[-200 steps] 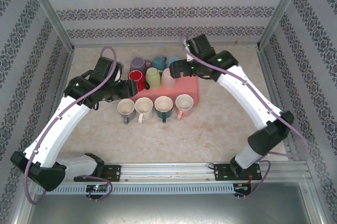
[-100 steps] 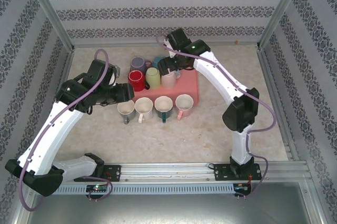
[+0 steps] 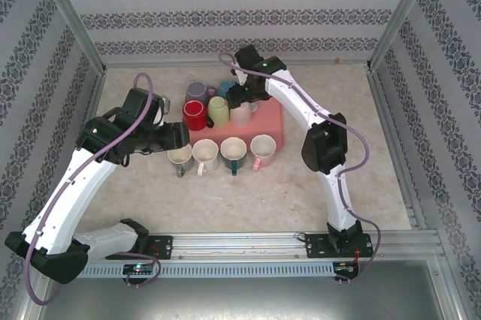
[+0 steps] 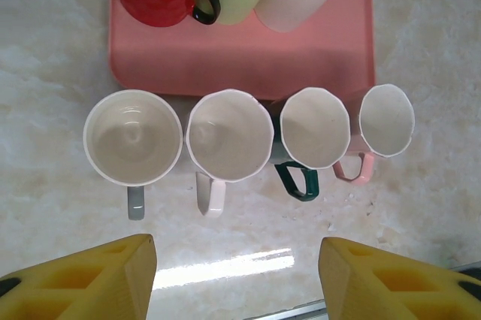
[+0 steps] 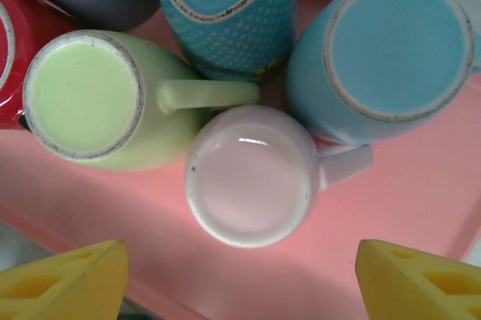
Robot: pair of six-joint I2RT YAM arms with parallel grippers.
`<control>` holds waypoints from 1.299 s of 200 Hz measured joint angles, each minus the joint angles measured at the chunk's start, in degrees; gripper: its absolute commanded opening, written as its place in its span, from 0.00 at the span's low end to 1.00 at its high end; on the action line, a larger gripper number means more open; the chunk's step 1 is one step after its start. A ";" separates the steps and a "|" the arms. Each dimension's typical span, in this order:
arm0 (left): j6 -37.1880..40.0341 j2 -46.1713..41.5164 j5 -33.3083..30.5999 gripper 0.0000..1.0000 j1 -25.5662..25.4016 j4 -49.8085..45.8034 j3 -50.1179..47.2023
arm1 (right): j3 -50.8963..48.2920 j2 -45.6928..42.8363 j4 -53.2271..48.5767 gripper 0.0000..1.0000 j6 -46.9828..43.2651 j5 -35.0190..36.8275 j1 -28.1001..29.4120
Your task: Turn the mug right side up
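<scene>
Patterned walls (image 3: pixel 225 19) ring the bench (image 3: pixel 316 177); the inverted pale pink mug (image 5: pixel 248 177) sits on the pink tray (image 3: pixel 274 123), handle at 3 o'clock. Likely rigid, slick, breakable: pinch its body. The right end effector (image 5: pixel 244 279) is wide above it; the left end effector (image 4: pixel 237 275) is wide, empty.

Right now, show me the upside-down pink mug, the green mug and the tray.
pink mug (image 5: pixel 248 177): right wrist view, middle of its upturned base.
green mug (image 5: pixel 81 95): right wrist view, middle of its upturned base.
tray (image 5: pixel 158 222): right wrist view, bare floor.
</scene>
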 measured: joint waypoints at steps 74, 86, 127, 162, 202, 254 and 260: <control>0.68 0.00 0.00 0.60 -0.02 -0.04 -1.51 | 4.39 6.16 -0.37 0.80 0.02 -1.29 0.00; 0.72 0.00 0.00 0.60 -0.02 -0.04 -1.51 | 4.57 6.60 -0.35 0.80 -0.02 -1.46 0.00; 0.72 0.26 0.02 0.60 0.00 -0.04 -1.53 | 4.81 6.71 -0.52 0.80 0.00 -1.77 -0.11; 0.72 0.26 0.17 0.60 -0.02 0.02 -1.97 | 1.27 4.92 0.98 0.80 -0.07 -2.14 -0.09; 0.72 0.59 0.17 0.60 -0.02 0.07 -2.16 | -4.11 1.20 0.85 0.80 -0.04 -2.89 1.09; 0.72 0.59 0.20 0.60 -0.02 0.07 -2.27 | -8.74 -4.44 0.11 0.86 -1.36 -2.08 3.19; 0.72 0.59 0.20 0.60 -0.02 0.07 -2.32 | -8.70 -4.85 0.13 0.88 -1.88 -1.16 3.30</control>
